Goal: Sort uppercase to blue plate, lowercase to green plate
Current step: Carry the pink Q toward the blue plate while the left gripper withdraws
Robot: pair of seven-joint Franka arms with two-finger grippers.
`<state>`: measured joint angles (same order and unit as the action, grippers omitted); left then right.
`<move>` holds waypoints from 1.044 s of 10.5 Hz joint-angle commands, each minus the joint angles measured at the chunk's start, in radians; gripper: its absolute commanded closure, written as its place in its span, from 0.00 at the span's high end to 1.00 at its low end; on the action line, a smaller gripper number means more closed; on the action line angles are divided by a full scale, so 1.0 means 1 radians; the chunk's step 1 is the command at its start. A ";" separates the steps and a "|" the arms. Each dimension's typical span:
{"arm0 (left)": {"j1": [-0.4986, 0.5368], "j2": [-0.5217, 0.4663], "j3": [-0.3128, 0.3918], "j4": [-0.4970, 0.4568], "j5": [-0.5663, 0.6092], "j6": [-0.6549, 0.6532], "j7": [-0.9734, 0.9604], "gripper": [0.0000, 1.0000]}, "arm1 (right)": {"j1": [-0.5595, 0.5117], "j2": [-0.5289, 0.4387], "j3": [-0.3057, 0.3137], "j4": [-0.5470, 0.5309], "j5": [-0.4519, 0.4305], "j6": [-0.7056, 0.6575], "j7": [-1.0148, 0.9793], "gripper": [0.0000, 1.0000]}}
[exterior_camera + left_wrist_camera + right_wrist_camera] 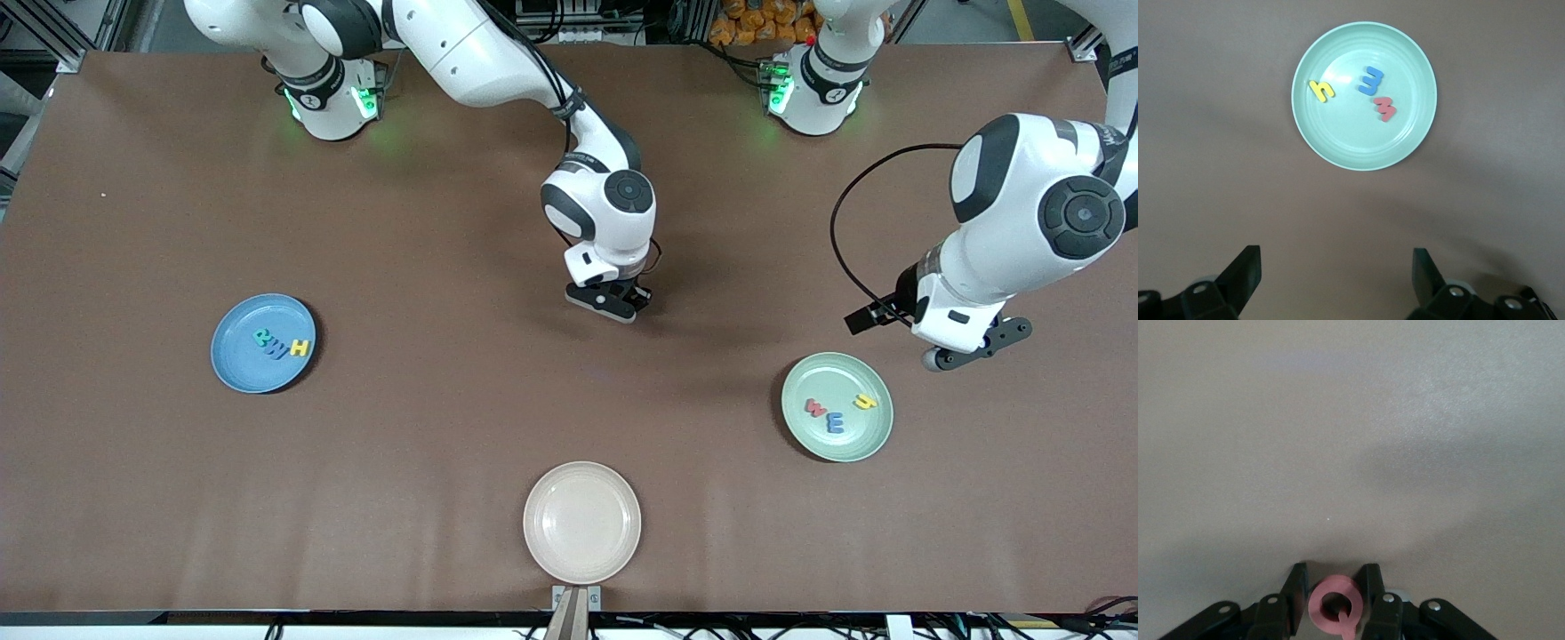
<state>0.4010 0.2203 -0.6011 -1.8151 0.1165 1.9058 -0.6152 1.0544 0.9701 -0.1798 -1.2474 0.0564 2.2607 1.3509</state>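
Right claw [1333, 603] pinching what looks like the red Q [1334, 608] at mid-table [444, 222]: lift straight, carry to blue plate [233, 366]; left claw [1337, 280] waits wide beside green plate [1313, 139].

Evenly lit from overhead, sharp across the brown table [444, 427]; soft shadows pooled at four o'clock of each arm. Pale glare washing the right wrist view; near fingers fairly sharp.

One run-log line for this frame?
right gripper: shut on red ring letter, mid-table | left gripper: open, waiting beside green plate | blue plate: three letters
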 commanded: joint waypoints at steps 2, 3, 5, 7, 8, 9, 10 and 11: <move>-0.007 -0.006 0.000 0.010 -0.029 -0.013 0.005 1.00 | -0.005 0.016 -0.004 0.020 -0.004 -0.001 0.021 0.03; -0.008 -0.006 0.000 0.010 -0.029 -0.013 0.005 1.00 | -0.016 0.012 -0.004 0.022 -0.004 -0.018 0.014 0.01; -0.025 0.005 -0.011 0.010 -0.053 -0.013 -0.003 1.00 | -0.054 -0.004 0.002 0.031 0.000 -0.084 -0.002 0.00; -0.030 0.005 -0.019 0.005 -0.061 -0.014 -0.012 1.00 | -0.086 -0.020 0.006 0.031 0.006 -0.148 -0.036 0.00; -0.033 0.005 -0.028 0.002 -0.061 -0.016 -0.037 1.00 | -0.114 -0.040 0.009 0.031 0.020 -0.205 -0.064 0.00; -0.050 0.010 -0.038 0.000 -0.063 -0.019 -0.075 1.00 | -0.155 -0.057 0.009 0.031 0.061 -0.284 -0.120 0.00; -0.077 0.013 -0.040 -0.004 -0.063 -0.019 -0.113 1.00 | -0.187 -0.085 0.006 0.031 0.107 -0.364 -0.192 0.00; -0.100 0.022 -0.042 -0.010 -0.063 -0.020 -0.148 1.00 | -0.215 -0.106 -0.004 0.031 0.124 -0.424 -0.231 0.00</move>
<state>0.3317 0.2373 -0.6383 -1.8186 0.0753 1.8990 -0.7106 0.8880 0.9191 -0.1892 -1.2020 0.1409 1.9202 1.1921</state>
